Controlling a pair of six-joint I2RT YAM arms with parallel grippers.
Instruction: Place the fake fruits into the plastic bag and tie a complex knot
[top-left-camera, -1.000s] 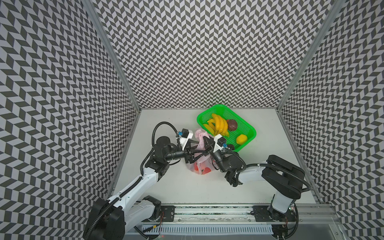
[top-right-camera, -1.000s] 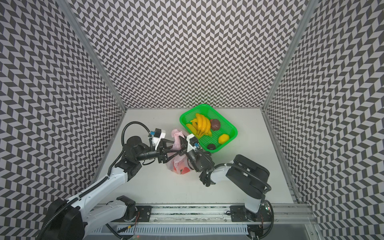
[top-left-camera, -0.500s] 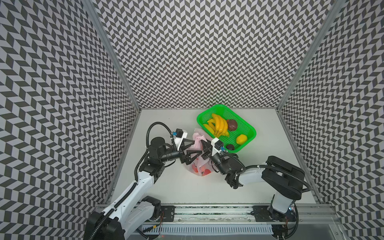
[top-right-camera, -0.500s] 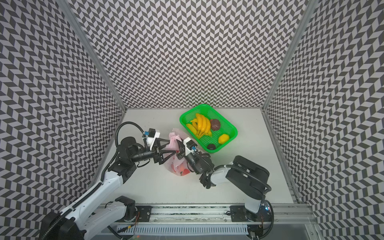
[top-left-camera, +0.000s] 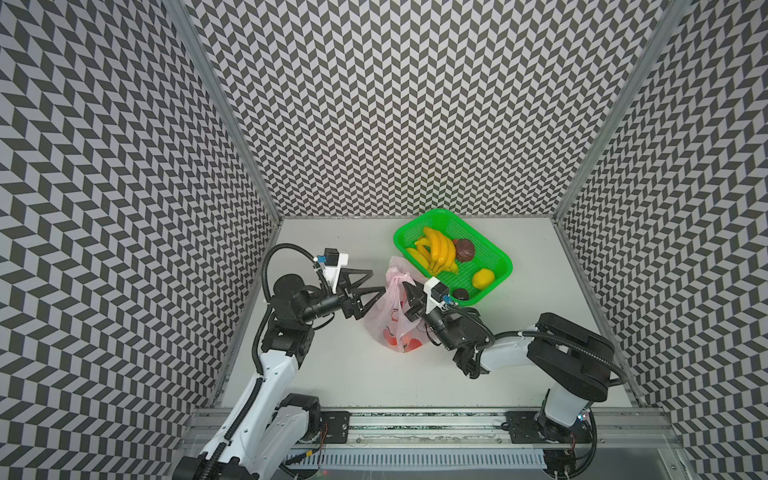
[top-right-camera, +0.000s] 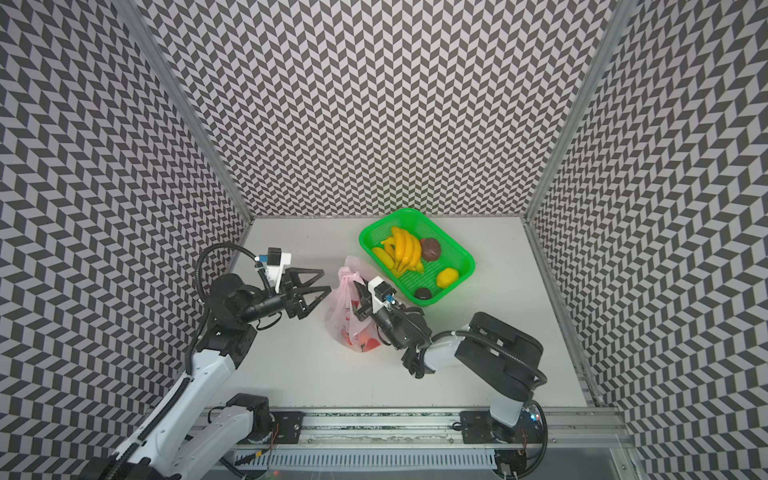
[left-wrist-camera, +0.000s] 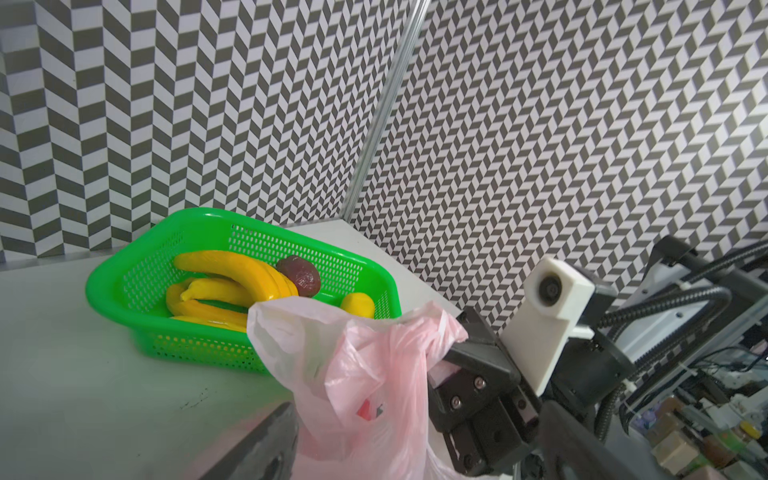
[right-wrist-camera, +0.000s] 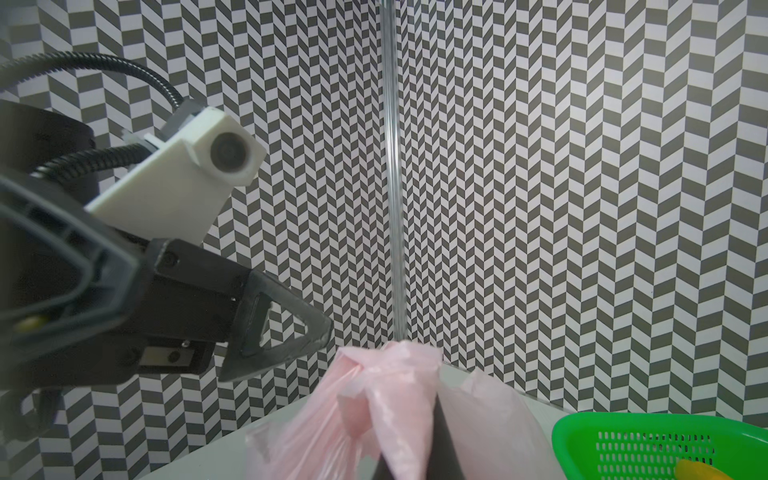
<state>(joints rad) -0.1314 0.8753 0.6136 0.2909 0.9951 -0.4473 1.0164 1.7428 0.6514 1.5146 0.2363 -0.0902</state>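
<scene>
One change from second ago: left jaws wider apart, open just beside plastic bag (top-left-camera: 392, 320); right jaws stay clamped on its bunched top.

You cannot tell what sits inside the bag (top-left-camera: 395, 316): the film blurs it, and the red patches at its 6 o'clock end could be prints or fruit. Folds cover the tips of the right gripper (top-left-camera: 406, 286) in both top views. Its wrist view shows only a dark wedge of finger (right-wrist-camera: 419, 457), cut by the frame, like the basket (right-wrist-camera: 623, 419). The left gripper (top-left-camera: 377, 281) shows in its own wrist view as two blurred fingers (left-wrist-camera: 257, 449). The dark fruit (top-left-camera: 460, 294) at the basket's 6 o'clock rim is too small to name.
</scene>
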